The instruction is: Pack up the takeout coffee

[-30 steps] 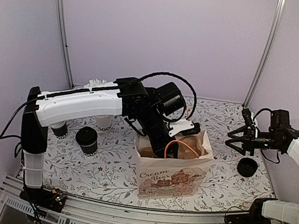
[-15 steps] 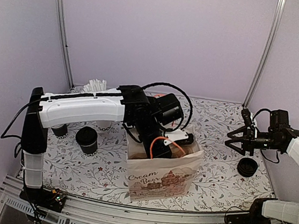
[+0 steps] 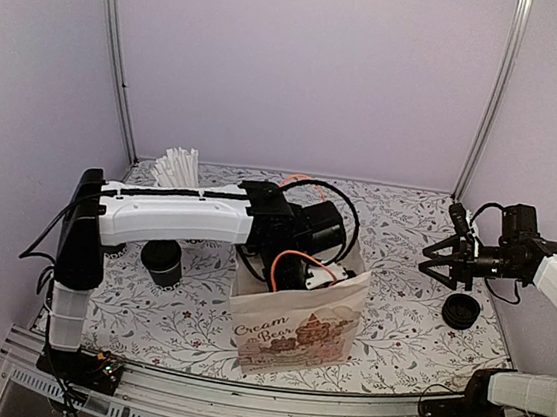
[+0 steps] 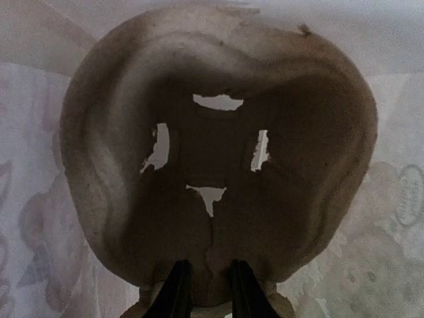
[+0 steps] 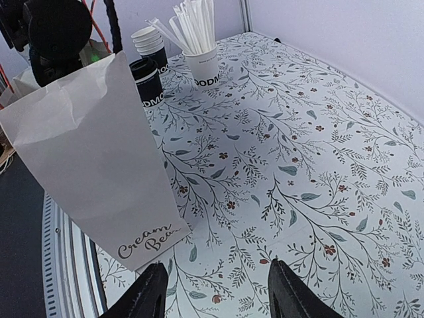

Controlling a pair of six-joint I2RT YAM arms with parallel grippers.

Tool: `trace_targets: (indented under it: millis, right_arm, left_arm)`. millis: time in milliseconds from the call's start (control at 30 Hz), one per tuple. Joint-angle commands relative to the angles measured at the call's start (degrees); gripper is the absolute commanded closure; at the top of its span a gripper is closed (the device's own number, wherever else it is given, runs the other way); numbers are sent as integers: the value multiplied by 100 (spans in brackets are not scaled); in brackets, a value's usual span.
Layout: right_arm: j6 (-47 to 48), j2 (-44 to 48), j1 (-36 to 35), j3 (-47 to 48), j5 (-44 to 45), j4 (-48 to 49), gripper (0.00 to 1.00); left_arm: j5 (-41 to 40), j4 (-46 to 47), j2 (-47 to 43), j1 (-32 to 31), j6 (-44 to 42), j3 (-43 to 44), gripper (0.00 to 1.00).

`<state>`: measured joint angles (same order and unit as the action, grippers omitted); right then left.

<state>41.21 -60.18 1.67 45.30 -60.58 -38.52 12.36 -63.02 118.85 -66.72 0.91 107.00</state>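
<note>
The takeout coffee (image 3: pixel 162 261), a black cup with a black lid, stands on the table left of the white paper bag (image 3: pixel 296 316); the right wrist view shows it (image 5: pixel 144 76) behind the bag (image 5: pixel 86 152). My left gripper (image 4: pixel 209 295) is down inside the bag, fingers shut on the near edge of a brown pulp cup carrier (image 4: pixel 218 152) that fills its view. From above, only the left wrist shows at the bag's mouth. My right gripper (image 3: pixel 444 260) hovers at the right, well clear of the bag, and it (image 5: pixel 218 298) is open over bare tablecloth.
A straw holder (image 3: pixel 177 169) stands at the back left; the right wrist view shows it (image 5: pixel 202 66) beside a stack of lidless cups (image 5: pixel 149 38). A low stack of black lids (image 3: pixel 461 310) lies under the right gripper. The table's front rail (image 3: pixel 256 407) runs just before the bag.
The left arm has sunk deeper into the bag, taking the brown carrier down out of the overhead view. The bag has slid slightly left. The right arm has stayed put.
</note>
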Motion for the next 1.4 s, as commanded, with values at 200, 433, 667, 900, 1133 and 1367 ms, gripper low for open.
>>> trace_targets:
  millis: [200,433,667,900,1133,1367]
  right_arm:
    - [102,-29,17,-56,-95,-53,46]
    - [118,-81,17,-48,-95,-63,46]
    - [128,-77,17,-56,-95,-68,46]
    - [133,-85,17,-56,-95,-68,46]
    - [142,-77,17,-56,-103,-76,46]
    - [155,-68,17,-56,-120,-89,46]
  left_arm:
    - [-121,483,352,-155,75,-374,82]
    - [-6,862,474,-168,127,-697,82]
    - [145,1141,551,-196,229,-978,82]
    - [264,1377,611,-267,344,-1190,78]
    - [101,1336,445,-289,414,-1116,59]
    - [126,836,129,-304,609,-537,42]
